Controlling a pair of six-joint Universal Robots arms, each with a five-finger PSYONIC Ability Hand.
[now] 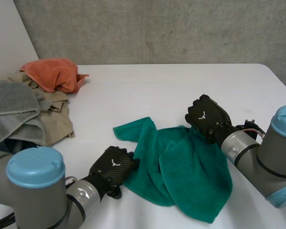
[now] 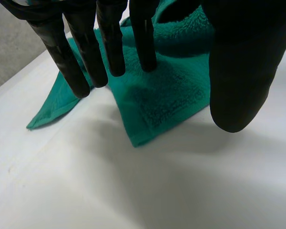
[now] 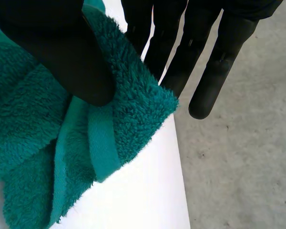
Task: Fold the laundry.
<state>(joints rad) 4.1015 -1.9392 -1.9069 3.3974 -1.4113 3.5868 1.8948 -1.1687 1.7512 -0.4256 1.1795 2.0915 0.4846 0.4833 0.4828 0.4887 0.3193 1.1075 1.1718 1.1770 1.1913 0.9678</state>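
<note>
A green towel lies crumpled on the white table, partly doubled over itself. My left hand rests at its near left corner. In the left wrist view, the straight fingers stand over that corner of the towel, with the thumb apart beside it, gripping nothing. My right hand is at the towel's far right corner. In the right wrist view the thumb presses on the towel corner and the fingers lie behind it, pinching the cloth.
A pile of laundry sits at the table's far left: an orange cloth on top, a grey towel and a beige garment. The table's far edge is past my right hand, with grey concrete beyond it.
</note>
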